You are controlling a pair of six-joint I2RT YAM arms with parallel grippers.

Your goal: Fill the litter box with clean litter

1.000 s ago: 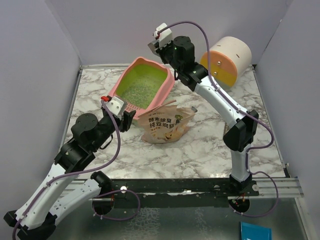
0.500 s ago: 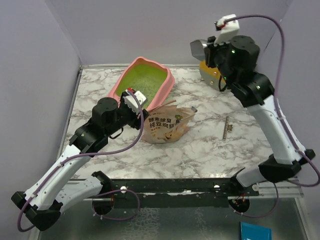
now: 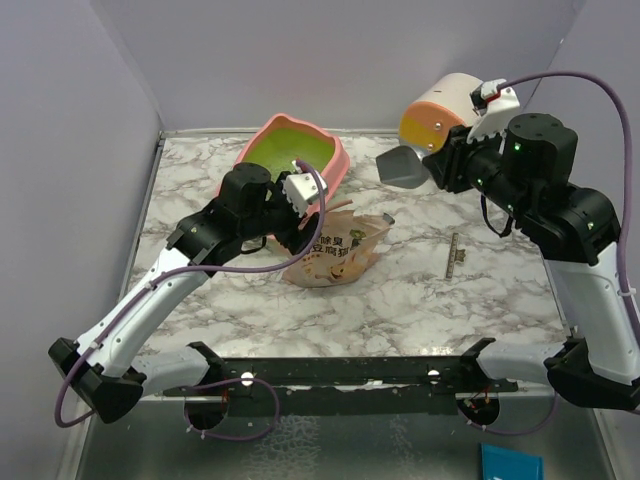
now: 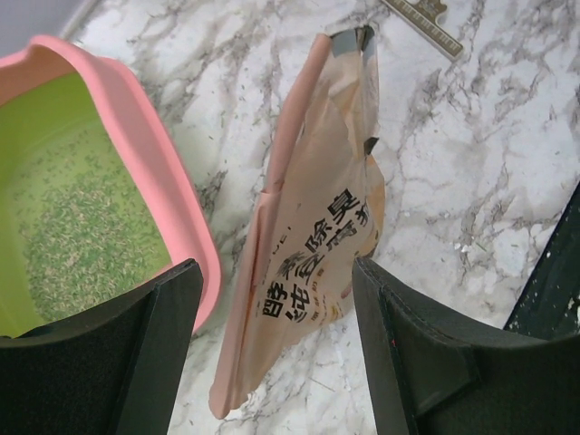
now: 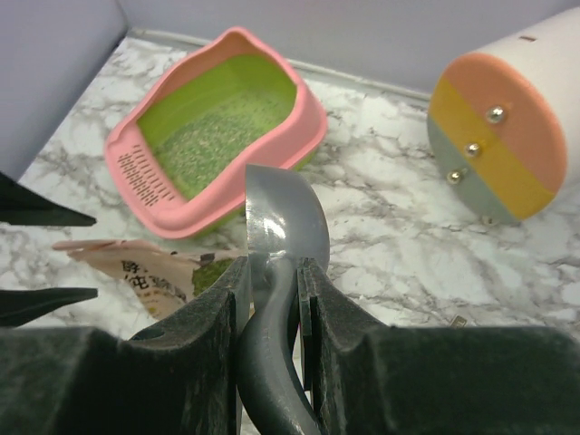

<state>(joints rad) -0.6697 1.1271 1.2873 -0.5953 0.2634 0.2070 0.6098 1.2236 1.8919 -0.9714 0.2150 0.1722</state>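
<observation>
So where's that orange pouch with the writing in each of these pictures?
Top external: the pouch lies mid-table, just before the pink litter box.
Left wrist: centre frame, box at its left.
Right wrist: lower left, partly hidden.
Shared landmark: the litter box's pink rim.

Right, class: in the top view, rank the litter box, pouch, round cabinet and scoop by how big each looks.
1. litter box, though partly covered
2. pouch, close behind
3. round cabinet, partly hidden
4. scoop, clearly smallest

Front lip of litter box (image 3: 340, 160) behind left arm (image 3: 150, 300); scoop (image 5: 283, 213) handle within right pincer (image 5: 272, 272).
</observation>
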